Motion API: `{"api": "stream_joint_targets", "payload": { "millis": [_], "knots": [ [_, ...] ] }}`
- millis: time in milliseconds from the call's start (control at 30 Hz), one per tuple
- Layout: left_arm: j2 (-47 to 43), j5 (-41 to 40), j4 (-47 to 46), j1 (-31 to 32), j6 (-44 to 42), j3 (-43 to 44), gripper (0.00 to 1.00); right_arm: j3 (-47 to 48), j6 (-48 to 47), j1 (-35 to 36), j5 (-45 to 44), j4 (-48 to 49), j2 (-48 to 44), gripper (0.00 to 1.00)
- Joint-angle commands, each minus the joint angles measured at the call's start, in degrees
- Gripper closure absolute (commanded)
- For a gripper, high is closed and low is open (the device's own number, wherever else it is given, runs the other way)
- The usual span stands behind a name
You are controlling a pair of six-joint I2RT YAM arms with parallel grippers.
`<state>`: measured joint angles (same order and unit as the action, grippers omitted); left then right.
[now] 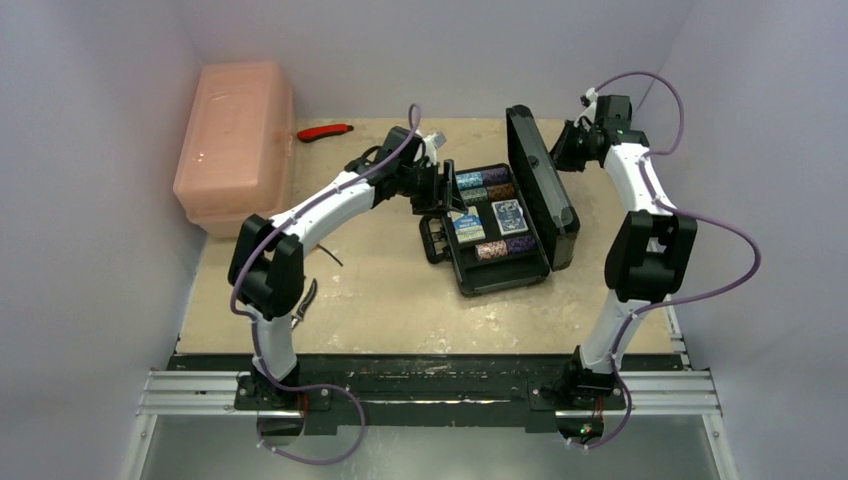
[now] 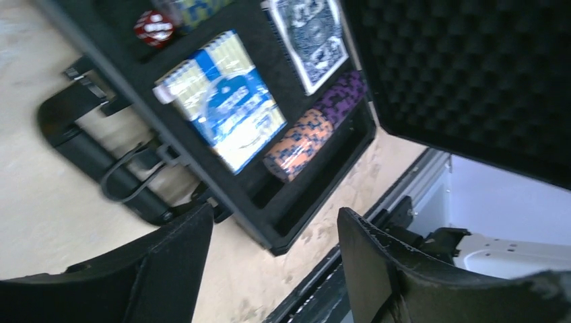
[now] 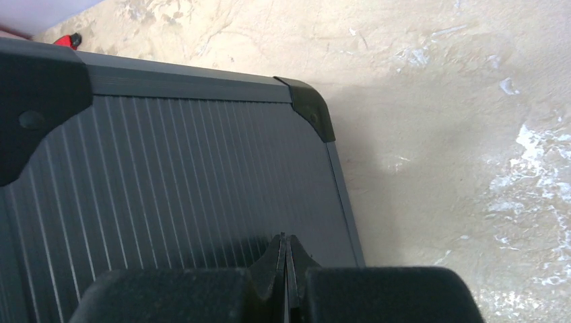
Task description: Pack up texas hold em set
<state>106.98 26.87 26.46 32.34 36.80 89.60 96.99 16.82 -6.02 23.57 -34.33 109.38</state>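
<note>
An open black case (image 1: 500, 283) lies mid-table. Its lid (image 1: 548, 190) stands upright along its right side. Two blue decks (image 2: 225, 101) sit in the foam tray, with rows of chips (image 2: 303, 134) beside them. The left gripper (image 2: 275, 229) hovers above the case's left edge, near the handle (image 2: 81, 145), with its jaws parted and nothing between them. The right gripper (image 3: 285, 259) is pinched fully closed and empty, and sits at the lid's ribbed outer face. A pink bin (image 1: 235, 135) stands at the far left.

no legible text; print on blue card deck (image 2: 222, 101) too blurred to read.
</note>
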Motion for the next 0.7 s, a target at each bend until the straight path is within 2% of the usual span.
{"api": "stream_joint_targets", "payload": {
  "millis": [0, 267, 667],
  "knots": [
    [3.8, 6.0, -6.2, 2.5, 4.8, 7.0, 0.37, -0.7, -0.4, 1.3, 0.5, -0.8, -2.3, 1.00],
    [7.7, 6.6, -7.4, 5.1, 7.7, 14.0, 0.40, -1.9, -0.5, 4.7, 0.0, -0.7, -3.3, 1.00],
    [8.7, 6.3, -7.4, 5.5, 8.3, 15.0, 0.41, -2.9, -0.7, 7.4, -0.6, -0.8, -4.5, 1.00]
  ]
}}
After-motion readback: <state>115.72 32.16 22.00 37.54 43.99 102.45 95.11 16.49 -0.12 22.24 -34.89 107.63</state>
